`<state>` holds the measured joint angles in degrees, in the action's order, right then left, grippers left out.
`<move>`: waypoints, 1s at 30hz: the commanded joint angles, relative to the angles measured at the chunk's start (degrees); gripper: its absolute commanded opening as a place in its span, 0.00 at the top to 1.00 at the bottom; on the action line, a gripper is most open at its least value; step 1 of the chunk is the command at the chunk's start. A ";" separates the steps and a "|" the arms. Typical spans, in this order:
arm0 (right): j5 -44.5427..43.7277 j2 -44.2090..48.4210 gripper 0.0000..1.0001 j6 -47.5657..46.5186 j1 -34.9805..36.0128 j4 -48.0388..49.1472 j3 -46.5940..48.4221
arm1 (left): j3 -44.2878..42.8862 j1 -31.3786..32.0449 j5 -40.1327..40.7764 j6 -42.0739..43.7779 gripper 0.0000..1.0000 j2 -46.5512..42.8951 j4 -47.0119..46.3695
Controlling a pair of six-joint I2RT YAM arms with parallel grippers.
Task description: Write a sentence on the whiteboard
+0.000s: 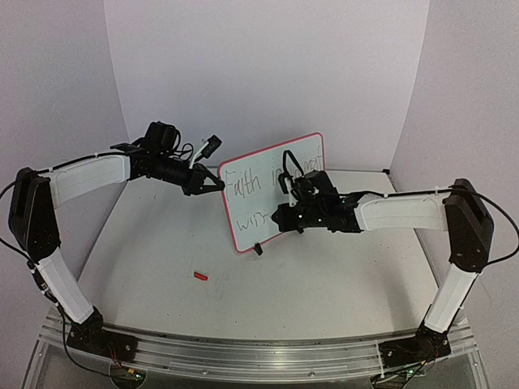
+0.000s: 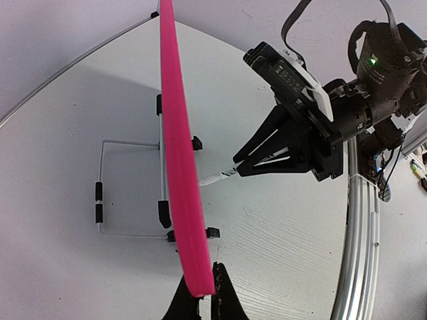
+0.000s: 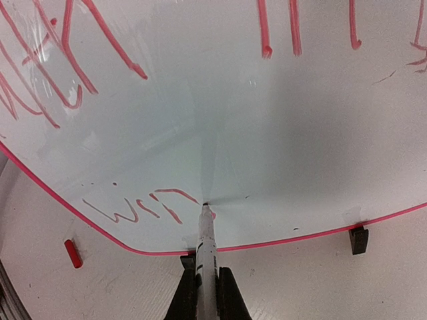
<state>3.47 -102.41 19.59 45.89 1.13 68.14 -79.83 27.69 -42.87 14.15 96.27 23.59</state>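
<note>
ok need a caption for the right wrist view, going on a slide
Right gripper holds a marker, tip on the whiteboard, partway through the second line of the sentence.

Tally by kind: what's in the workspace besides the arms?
whiteboard: 1
marker: 1
small red cap: 1
wire stand: 1
Total: 4

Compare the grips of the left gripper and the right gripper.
The left gripper is shut on the whiteboard at its pink rim; the right gripper is shut on the marker. The left meets the board edge-on; the right faces its written side, marker tip touching it. Both are shut.
</note>
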 commanded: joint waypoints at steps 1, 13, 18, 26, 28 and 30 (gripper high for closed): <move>1.18 2.47 1.00 -0.62 -0.21 2.12 2.24 | 0.20 1.90 -1.86 0.91 1.00 -0.56 6.20; 0.66 7.69 1.00 -0.51 -0.21 2.48 -0.71 | 0.28 1.87 -2.04 0.74 1.00 -0.14 6.01; 2.69 9.52 1.00 -0.06 -0.26 2.51 -2.57 | 0.29 1.91 -1.95 0.84 1.00 -0.20 6.02; 15.10 11.75 1.00 0.15 -4.72 4.97 -7.71 | 0.29 1.97 -1.89 0.84 1.00 -0.03 6.02; 18.83 11.76 1.00 0.67 -7.06 6.64 -8.76 | 0.29 1.93 -1.80 0.84 1.00 -0.01 6.09; 23.18 11.42 1.00 1.41 -9.07 8.72 -9.42 | 0.29 1.96 -1.78 0.80 1.00 -0.01 6.06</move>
<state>16.88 -93.08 19.82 40.56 4.20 59.91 -79.83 27.73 -42.87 14.15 96.27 23.56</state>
